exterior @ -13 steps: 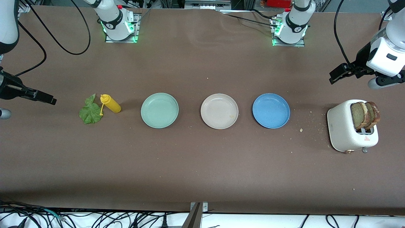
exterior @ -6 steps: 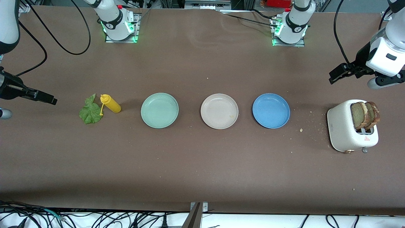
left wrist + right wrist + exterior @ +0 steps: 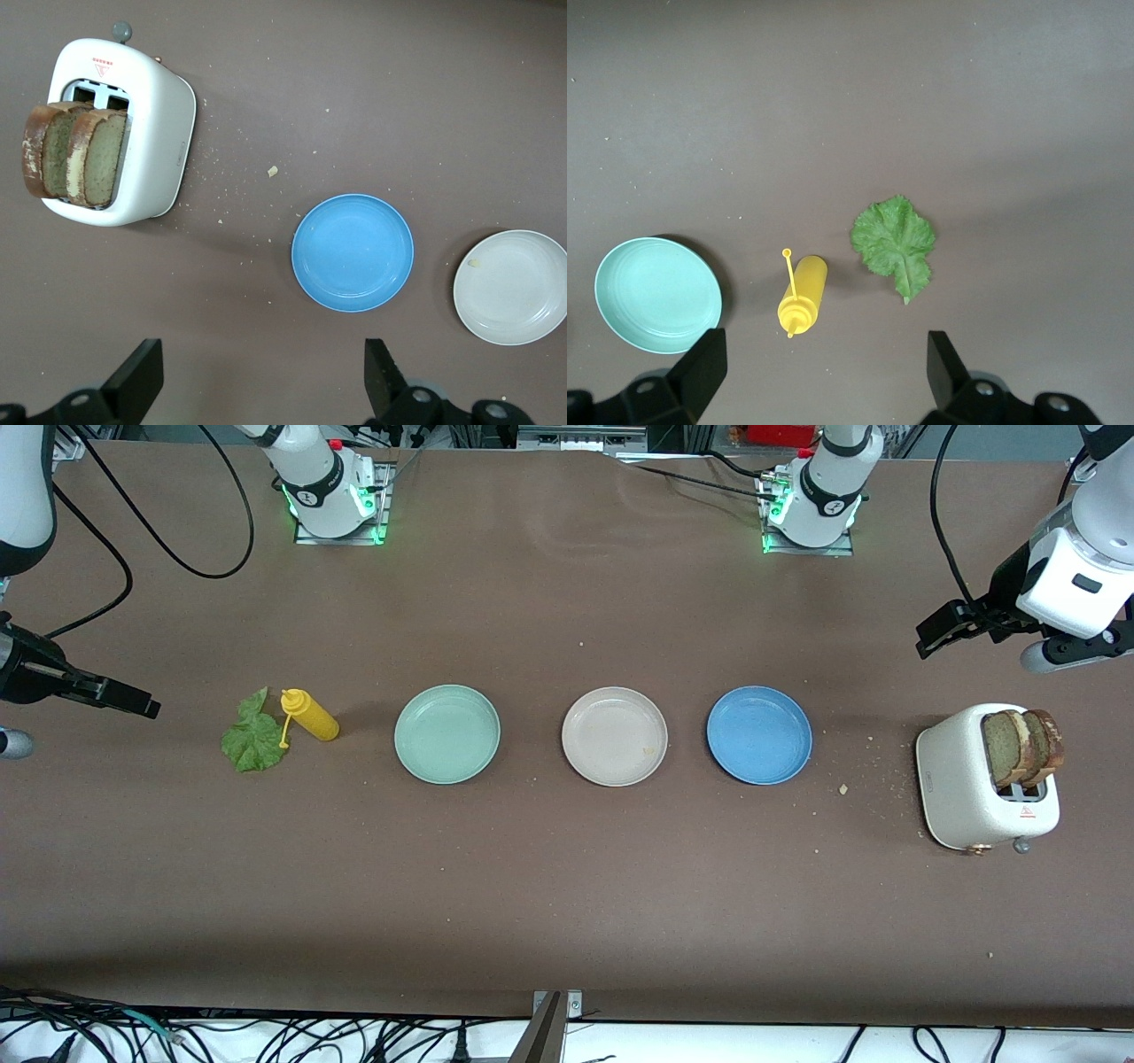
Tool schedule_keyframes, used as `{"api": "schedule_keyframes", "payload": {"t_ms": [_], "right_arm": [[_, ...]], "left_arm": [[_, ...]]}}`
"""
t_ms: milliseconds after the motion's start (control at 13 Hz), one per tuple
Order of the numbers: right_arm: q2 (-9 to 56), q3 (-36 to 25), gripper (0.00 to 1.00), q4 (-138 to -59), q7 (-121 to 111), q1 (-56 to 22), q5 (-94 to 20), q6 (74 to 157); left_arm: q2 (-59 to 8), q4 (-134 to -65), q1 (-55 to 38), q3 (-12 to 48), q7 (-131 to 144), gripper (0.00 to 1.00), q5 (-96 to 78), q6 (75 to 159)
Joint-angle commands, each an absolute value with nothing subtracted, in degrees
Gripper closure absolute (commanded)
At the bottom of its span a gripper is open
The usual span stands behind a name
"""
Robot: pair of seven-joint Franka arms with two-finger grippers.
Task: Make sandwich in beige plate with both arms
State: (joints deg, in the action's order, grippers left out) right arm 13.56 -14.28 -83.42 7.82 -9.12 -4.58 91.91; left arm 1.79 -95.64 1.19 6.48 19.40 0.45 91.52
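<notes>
Brown matting covers the long table (image 3: 567, 886), speckled with crumbs (image 3: 842, 788) near the toaster (image 3: 961, 788). Cables (image 3: 266, 1036) trail along the edge nearest the front camera, at six o'clock in that view.

Little has changed over the last second. The left gripper (image 3: 259, 381) has crept a touch away from the toaster, toward eleven o'clock in the front view. The right gripper (image 3: 819, 372) has barely stirred. Both have their fingers spread wide and carry nothing. My reading is that the build has not begun (the arms look to be only lining up).

No sandwich exists yet, only its parts, well apart. Two bread slices (image 3: 1023, 746) stand upright in the toaster's slots at the left arm's end of the table, at three o'clock from the plates. The lettuce leaf (image 3: 253, 737) lies flat at the right arm's end, at nine o'clock, touching or nearly touching a yellow squeeze bottle (image 3: 310, 716) standing upright.

The beige plate (image 3: 614, 736) sits bare in the middle of a row of three. The mint-green plate (image 3: 446, 733) lies at its nine o'clock and the blue plate (image 3: 758, 734) at its three.

The left gripper hangs over bare table between the toaster and blue plate, so a bread slice seems its likely first pick. The right hangs over table close by the leaf and bottle.
</notes>
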Motion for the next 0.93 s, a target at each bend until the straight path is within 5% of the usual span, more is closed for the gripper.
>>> {"api": "schedule_keyframes", "payload": {"t_ms": [0, 849], "right_arm": [[12.0, -14.2, 0.0, -84.9, 8.7, -9.4, -4.7, 91.8], [12.0, -14.2, 0.0, -84.9, 8.7, -9.4, -4.7, 91.8]], "left_arm": [[2.2, -94.9, 1.2, 6.8, 18.9, 0.0, 1.7, 90.4], [2.1, -94.9, 1.1, 7.6, 18.8, 0.0, 1.8, 90.3]]}}
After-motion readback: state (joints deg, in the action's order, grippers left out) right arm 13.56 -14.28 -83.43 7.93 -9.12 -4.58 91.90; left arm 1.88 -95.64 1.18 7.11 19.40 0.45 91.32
